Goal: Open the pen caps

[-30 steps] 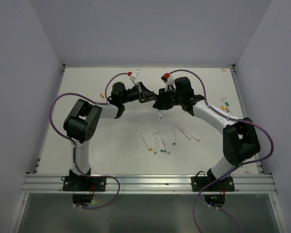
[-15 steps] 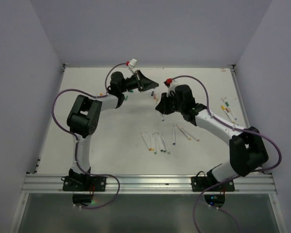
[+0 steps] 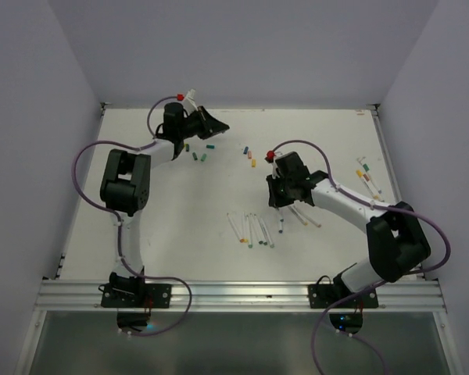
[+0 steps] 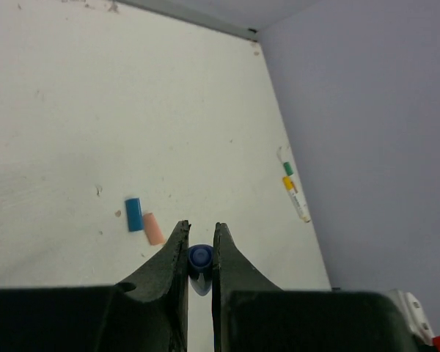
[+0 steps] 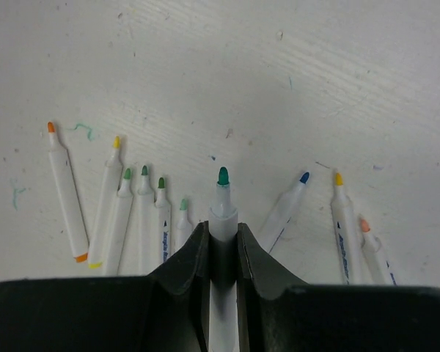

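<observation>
- Toward the back of the table [image 3: 187,262], the left claw [image 4: 200,240] is closed almost all the way. Its two black fingers pinch a small blue cap [image 4: 199,257] between their tips.
- That held cap is lifted off the table top, with its round end facing the wrist camera.
- Just beyond that claw, a loose blue cap [image 4: 134,214] and a peach cap [image 4: 153,228] lie side by side on the table, almost touching.
- Further off, close to the side wall [image 4: 381,147], lie capped pens [image 4: 299,207] in one line, a green cap and a yellow cap meeting in the middle.
- From overhead, more loose caps [image 3: 251,155] lie scattered in two small groups between the two arms.
- Near the middle of the table, the right claw [image 5: 221,232] is clamped tight on the white barrel of a green-tipped pen [image 5: 223,204]. The bare tip points away from the wrist.
- I cannot tell whether that pen touches the table.
- Around it the uncapped pens [image 5: 145,220] lie in a loose fan on the table, tips pointing away from the claw.
- On one side of the held pen are an orange tip, a yellow tip and four green ones.
- On the other side are a blue tip, a yellow tip and an orange tip.
</observation>
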`<state>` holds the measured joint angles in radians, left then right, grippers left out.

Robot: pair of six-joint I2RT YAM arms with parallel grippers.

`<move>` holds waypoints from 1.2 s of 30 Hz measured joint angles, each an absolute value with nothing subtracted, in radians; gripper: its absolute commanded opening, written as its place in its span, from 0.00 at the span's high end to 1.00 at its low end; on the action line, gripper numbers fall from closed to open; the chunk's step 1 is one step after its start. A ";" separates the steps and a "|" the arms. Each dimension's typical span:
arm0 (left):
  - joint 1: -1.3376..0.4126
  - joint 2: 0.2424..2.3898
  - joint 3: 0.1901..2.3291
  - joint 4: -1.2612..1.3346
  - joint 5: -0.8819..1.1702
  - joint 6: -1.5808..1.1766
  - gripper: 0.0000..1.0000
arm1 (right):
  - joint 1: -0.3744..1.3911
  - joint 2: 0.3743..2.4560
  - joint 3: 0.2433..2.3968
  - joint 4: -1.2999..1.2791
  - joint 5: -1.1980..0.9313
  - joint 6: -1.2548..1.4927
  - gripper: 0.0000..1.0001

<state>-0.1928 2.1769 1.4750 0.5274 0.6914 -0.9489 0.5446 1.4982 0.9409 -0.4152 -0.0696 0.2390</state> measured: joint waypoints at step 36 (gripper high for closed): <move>-0.275 2.328 1.689 -0.047 0.477 -0.554 0.38 | 0.342 1.527 1.118 -0.455 0.004 0.193 0.02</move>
<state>-0.2749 2.3276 1.6890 -0.0467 0.4770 -0.5545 0.3416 1.5272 1.1175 -0.4545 0.0044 0.1928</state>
